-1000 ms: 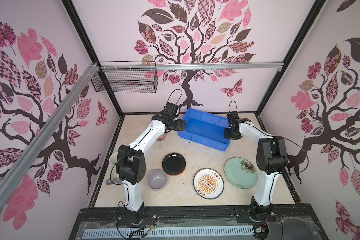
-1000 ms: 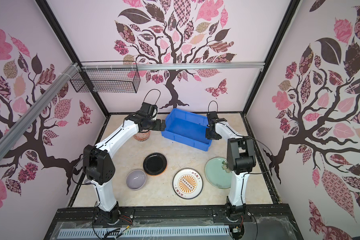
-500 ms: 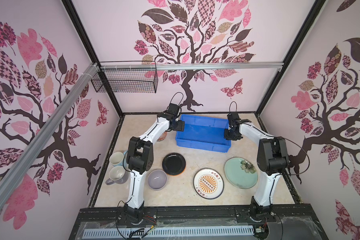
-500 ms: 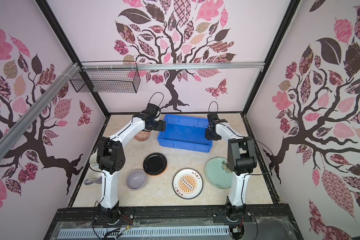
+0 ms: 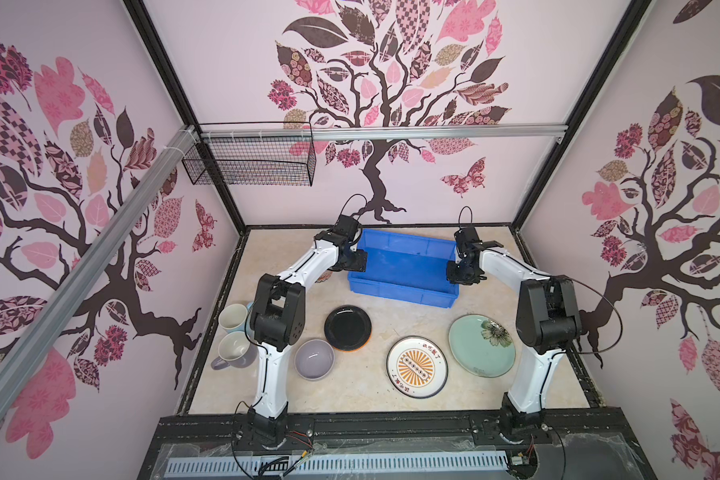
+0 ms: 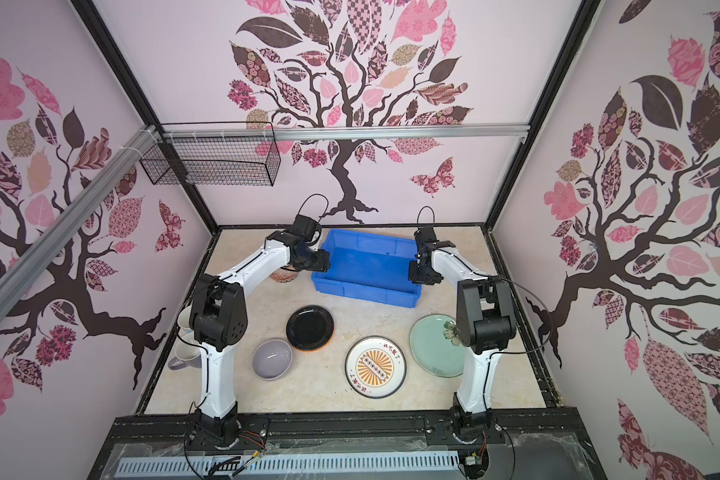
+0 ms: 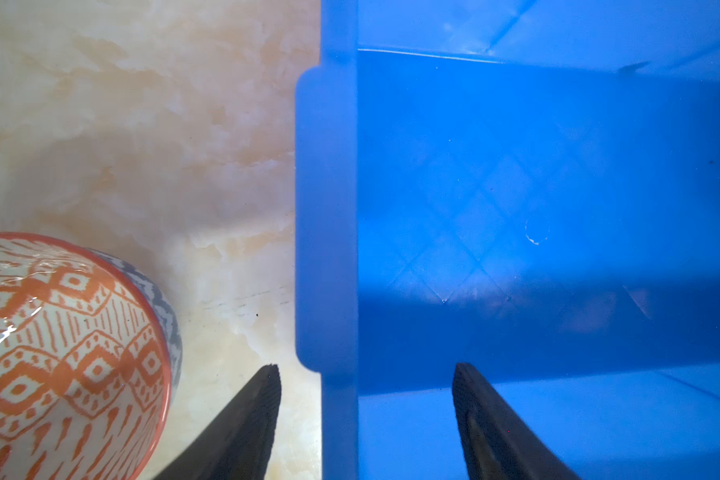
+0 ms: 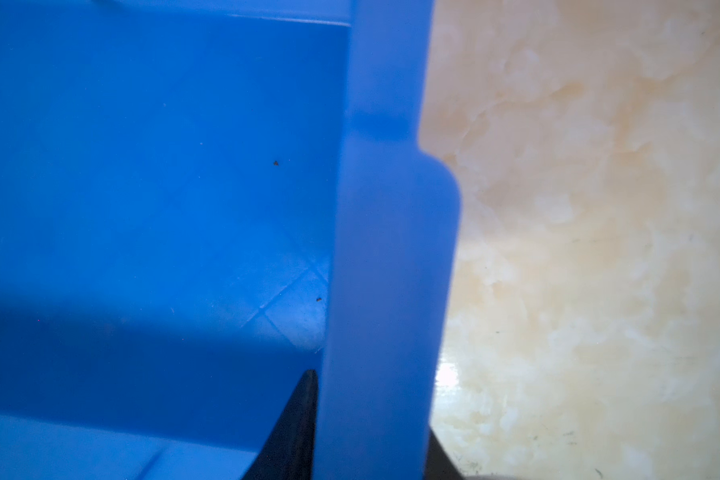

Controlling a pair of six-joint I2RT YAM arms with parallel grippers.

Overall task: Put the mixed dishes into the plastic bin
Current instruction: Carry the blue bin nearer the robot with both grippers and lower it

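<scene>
Now, L gripper (image 7: 365, 365) open-jawed, straddling left end wall of the blue bin (image 5: 400, 287); R gripper (image 8: 371, 405) clamped on its right rim; bin sits back-ctr on table (image 5: 395, 322); orange bowl (image 7: 59, 353) just beside it, black plate (image 5: 347, 328) in front.

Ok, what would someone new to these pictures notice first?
The blue bin sits empty at the back, flanked at its ends: the right gripper shut on its rim, the left gripper with fingers open astride the opposite rim. In front lie a black plate, a sunburst plate and a pale green plate.
</scene>
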